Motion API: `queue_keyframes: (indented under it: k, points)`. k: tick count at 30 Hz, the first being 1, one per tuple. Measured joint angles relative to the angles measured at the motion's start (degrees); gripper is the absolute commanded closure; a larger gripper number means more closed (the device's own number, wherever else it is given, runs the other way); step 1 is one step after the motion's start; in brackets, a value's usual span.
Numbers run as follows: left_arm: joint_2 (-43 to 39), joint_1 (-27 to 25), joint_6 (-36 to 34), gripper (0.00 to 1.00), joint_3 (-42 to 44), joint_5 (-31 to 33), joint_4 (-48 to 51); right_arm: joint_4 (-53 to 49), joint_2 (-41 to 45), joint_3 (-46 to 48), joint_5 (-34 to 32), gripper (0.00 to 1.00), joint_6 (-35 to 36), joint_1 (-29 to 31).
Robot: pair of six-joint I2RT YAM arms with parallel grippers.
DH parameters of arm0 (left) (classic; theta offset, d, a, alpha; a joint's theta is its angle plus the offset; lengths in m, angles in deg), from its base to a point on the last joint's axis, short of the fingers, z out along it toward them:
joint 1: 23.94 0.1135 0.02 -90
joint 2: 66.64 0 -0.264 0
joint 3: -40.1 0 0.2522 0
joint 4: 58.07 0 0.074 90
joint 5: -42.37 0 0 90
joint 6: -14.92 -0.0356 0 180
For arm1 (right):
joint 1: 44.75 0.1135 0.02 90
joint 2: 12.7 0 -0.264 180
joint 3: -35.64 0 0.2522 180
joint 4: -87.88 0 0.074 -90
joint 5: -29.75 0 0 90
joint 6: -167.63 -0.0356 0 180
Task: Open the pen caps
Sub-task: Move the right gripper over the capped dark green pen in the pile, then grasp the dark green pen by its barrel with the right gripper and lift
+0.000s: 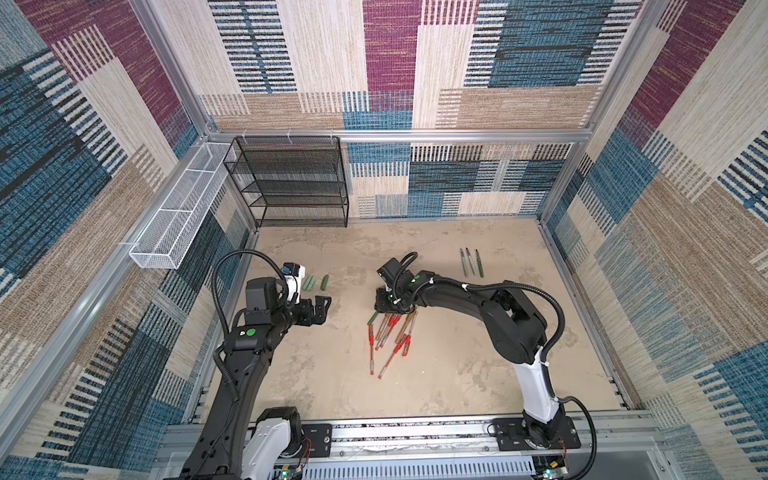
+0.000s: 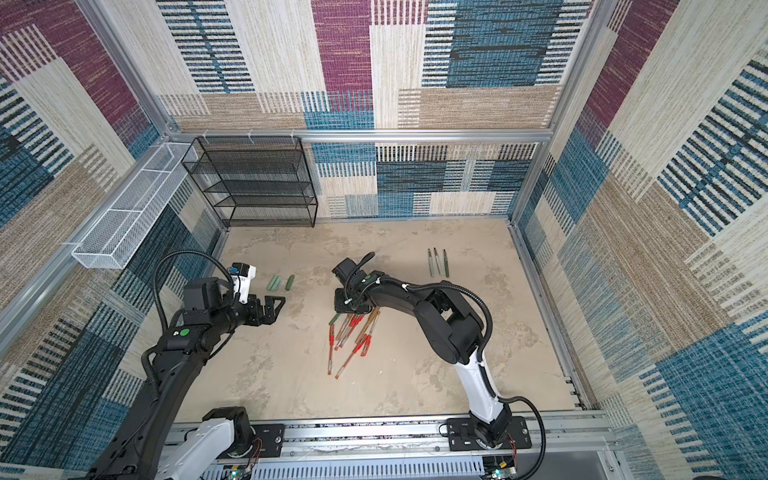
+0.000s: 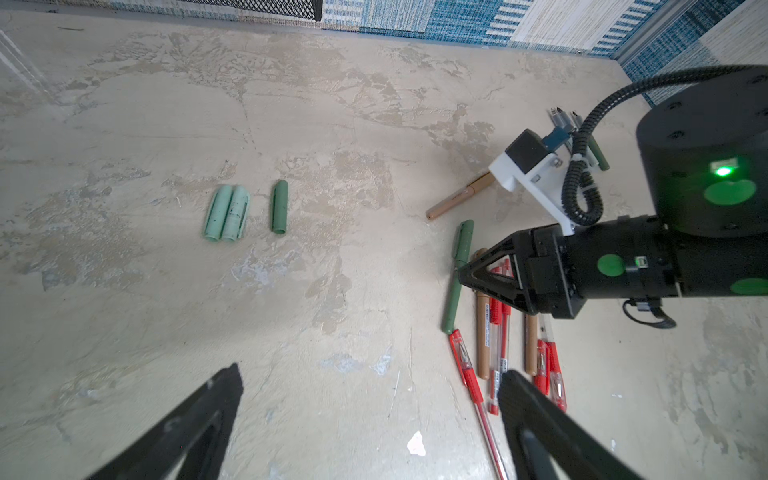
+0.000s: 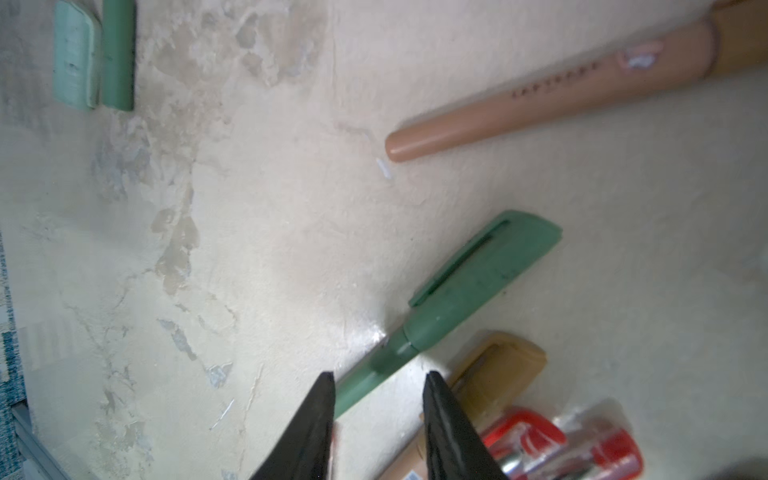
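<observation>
Both top views look steeply down from high above onto the whole mottled beige bench [image 1: 457, 395], facing the patchwork-patterned back wall [image 1: 478, 187]. Both wrist cameras share the capped dark green plastic pen [image 3: 464, 241]: the left from some way off, the right very close.

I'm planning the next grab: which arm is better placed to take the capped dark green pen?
Right. The right fingers sit at the pile, either side of the dark green pen's barrel, below the cap. The left fingers hang wide open, apart from the pile, nearer the loose caps.
</observation>
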Motion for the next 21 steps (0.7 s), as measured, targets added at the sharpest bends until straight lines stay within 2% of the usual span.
queue_keyframes:
  k: [6, 13, 18, 21]
  points:
    - [0.0, 0.0, 0.0, 0.0, 0.0, 0.0, -0.1, -0.9, -1.6, -2.1, -0.1, 0.65, -0.2, 0.0]
    - [-0.3, -0.2, 0.0, 0.0, 0.2, 0.0, -0.3, -2.2, -6.2, -8.6, -0.4, 0.67, 0.6, 0.0]
    - [-0.5, -0.2, 0.0, 0.0, 0.3, 0.0, -0.4, -4.0, -10.7, -15.7, -0.5, 0.73, 2.3, 0.0]
    - [-0.7, -0.3, 0.0, 0.0, 0.3, 0.0, -0.4, -4.4, -11.4, -16.5, -0.9, 0.77, 3.1, 0.1]
